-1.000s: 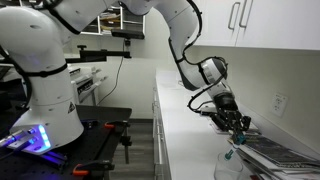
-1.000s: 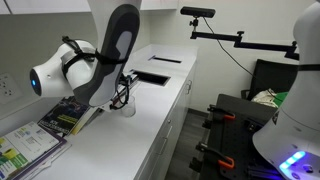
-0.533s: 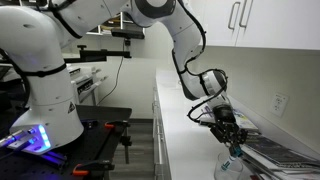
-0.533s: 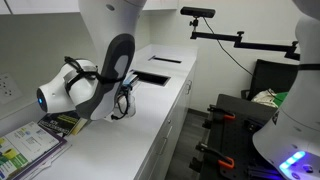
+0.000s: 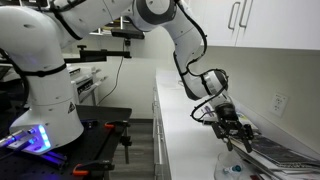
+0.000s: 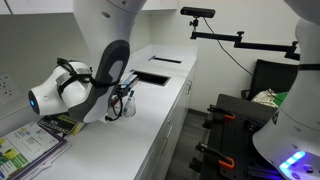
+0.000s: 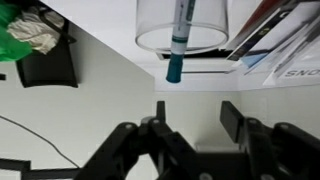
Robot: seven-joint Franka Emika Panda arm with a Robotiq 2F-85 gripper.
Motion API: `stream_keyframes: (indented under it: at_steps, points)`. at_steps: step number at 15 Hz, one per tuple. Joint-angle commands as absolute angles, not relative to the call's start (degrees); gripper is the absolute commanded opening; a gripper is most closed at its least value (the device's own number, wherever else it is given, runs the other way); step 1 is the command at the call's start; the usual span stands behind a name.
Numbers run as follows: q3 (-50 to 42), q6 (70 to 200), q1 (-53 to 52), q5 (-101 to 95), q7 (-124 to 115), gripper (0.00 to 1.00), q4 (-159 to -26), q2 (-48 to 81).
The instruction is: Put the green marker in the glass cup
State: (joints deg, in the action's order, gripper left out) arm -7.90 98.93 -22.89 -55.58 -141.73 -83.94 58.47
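Note:
The glass cup (image 7: 150, 22) is at the top of the wrist view, clear and round. The green marker (image 7: 180, 45) stands inside it, one teal end poking out past the rim toward the camera. My gripper (image 7: 196, 112) hangs just in front of the cup, open, with nothing between its black fingers (image 7: 233, 115). In an exterior view the gripper (image 5: 234, 137) hovers right above the cup (image 5: 232, 169) on the white counter. In the opposite exterior view the cup shows just beside the gripper (image 6: 122, 100).
Magazines (image 6: 35, 145) lie spread on the counter beside the cup, and they also show in the exterior view facing the cabinets (image 5: 285, 153). The white counter (image 6: 150, 120) runs on toward a dark cut-out (image 6: 152, 77). A wall socket (image 5: 280, 103) sits behind.
The jaws have opened and let go of the marker, which now rests in the cup. The gripper has moved down slightly toward the cup.

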Motion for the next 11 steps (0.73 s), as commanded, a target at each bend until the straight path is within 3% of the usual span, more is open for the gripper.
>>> stream_keyframes:
  at_steps: [1, 2, 11]
  points:
    - [-4.61, 101.83, -20.82, -55.44, -142.17, 0.95, -89.11, 52.54]
    - [-2.87, 103.64, -19.66, -54.55, -139.68, 1.00, -91.27, 50.30]
    - [4.09, 119.26, -14.95, -50.73, -132.32, 1.00, -117.24, 31.61]
